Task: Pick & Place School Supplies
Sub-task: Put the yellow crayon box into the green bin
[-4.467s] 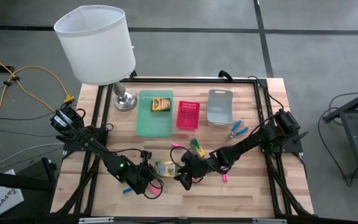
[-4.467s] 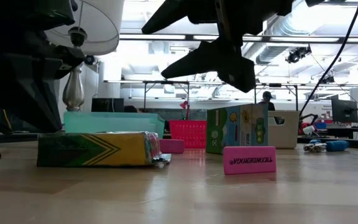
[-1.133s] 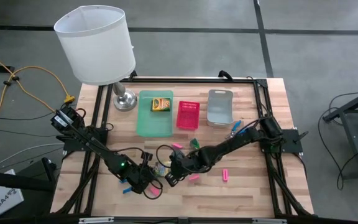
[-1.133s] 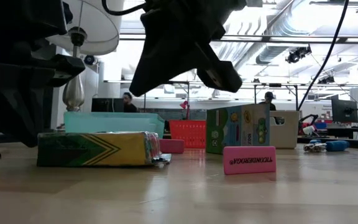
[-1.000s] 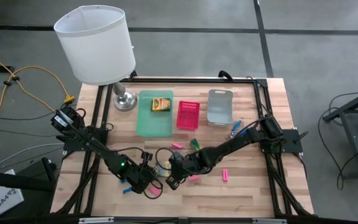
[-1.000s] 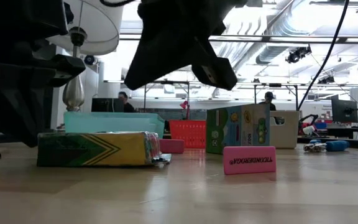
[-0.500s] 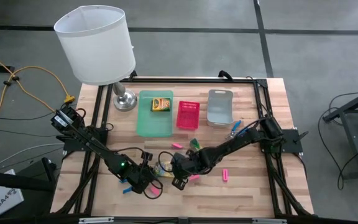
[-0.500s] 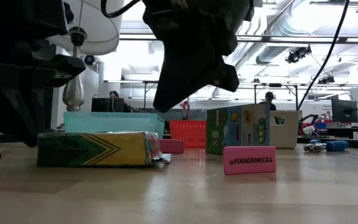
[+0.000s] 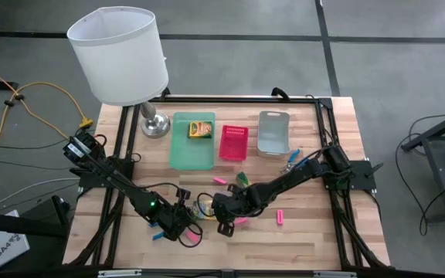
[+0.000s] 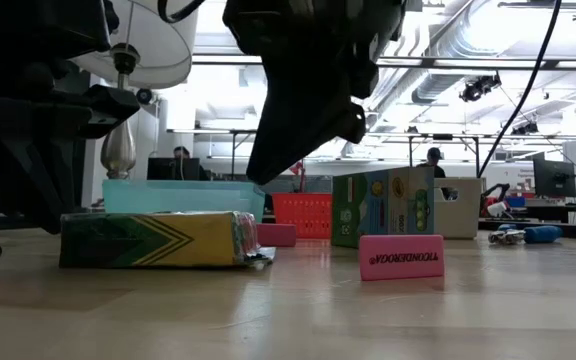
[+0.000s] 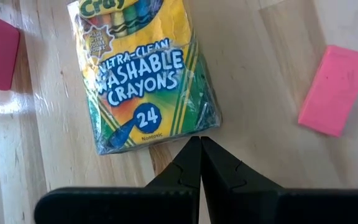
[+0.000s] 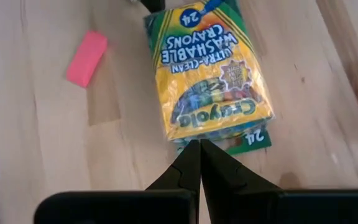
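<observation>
A yellow-and-green crayon box (image 9: 205,206) lies flat on the table near the front, also seen as the crayon box (image 10: 158,240) in the low view. My left gripper (image 11: 200,140) is shut, its tips just short of that box's lower corner (image 11: 209,122). My right gripper (image 12: 200,144) is shut too and hovers at the box's opposite end (image 12: 219,127). A second crayon box (image 10: 381,207) stands upright farther back. A third crayon box (image 9: 200,129) lies in the green tray (image 9: 190,154). Pink erasers (image 10: 400,257) (image 9: 280,217) (image 9: 220,180) lie around, and blue-handled scissors (image 9: 293,161) lie at the right.
A pink tray (image 9: 233,143) and a grey tray (image 9: 273,133) stand beside the green tray at the back. A white-shaded lamp (image 9: 122,54) stands at the back left. Bare wood lies at the front right.
My right gripper has turned about above the lying crayon box and come down a little. It has closed. The box and erasers have kept their places.
</observation>
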Action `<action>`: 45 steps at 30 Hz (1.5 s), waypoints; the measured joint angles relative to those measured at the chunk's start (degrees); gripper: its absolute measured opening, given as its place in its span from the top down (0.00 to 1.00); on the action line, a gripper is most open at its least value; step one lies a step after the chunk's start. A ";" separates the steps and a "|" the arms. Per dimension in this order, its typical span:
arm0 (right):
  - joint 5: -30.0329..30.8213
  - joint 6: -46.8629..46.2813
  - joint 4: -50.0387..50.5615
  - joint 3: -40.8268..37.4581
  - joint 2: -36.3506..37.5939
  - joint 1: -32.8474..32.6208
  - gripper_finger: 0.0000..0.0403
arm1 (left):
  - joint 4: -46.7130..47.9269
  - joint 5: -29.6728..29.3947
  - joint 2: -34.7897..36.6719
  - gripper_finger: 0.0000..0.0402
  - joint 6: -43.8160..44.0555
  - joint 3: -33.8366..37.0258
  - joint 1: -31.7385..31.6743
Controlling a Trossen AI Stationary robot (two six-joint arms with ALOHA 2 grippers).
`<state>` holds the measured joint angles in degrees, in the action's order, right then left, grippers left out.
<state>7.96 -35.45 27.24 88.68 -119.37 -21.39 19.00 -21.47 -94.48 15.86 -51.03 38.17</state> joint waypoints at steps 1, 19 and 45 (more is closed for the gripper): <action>0.18 1.30 -0.01 0.00 0.00 0.00 0.99 | 0.00 0.00 0.02 1.00 0.00 0.00 0.00; -0.96 13.03 1.48 -0.05 -3.19 0.09 0.99 | -0.81 0.02 0.02 1.00 1.60 0.00 -0.29; 0.01 14.42 -2.23 -0.04 -3.99 0.44 0.99 | 0.95 -7.65 1.50 1.00 1.34 0.00 1.30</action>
<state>7.98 -21.04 25.02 88.64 -123.36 -20.95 19.95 -29.12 -92.98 17.20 -51.03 39.47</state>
